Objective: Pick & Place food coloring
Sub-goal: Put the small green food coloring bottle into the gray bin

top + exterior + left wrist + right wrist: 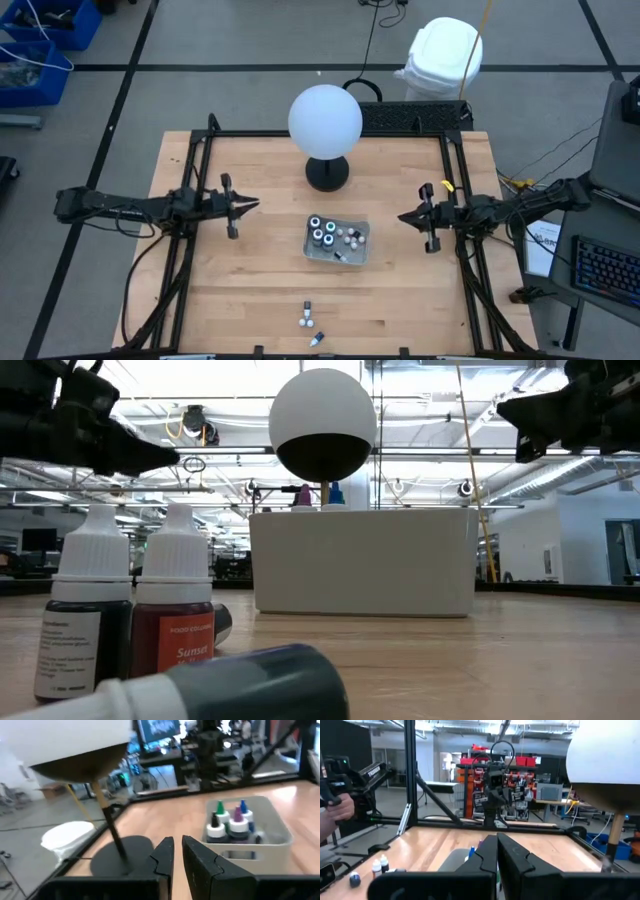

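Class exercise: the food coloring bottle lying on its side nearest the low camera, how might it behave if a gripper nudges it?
The lying bottle looks round-bodied, so it would probably roll rather than slide. It looks small and likely light, so even a slight touch may send it off. Rolling, it might knock over the two upright bottles close beside it.

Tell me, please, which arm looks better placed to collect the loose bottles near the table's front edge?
Neither has a clear edge. The left gripper and right gripper both hover level with the tray, about equally far from the loose bottles. The bottles lie slightly left of centre, so the left arm is marginally favoured.
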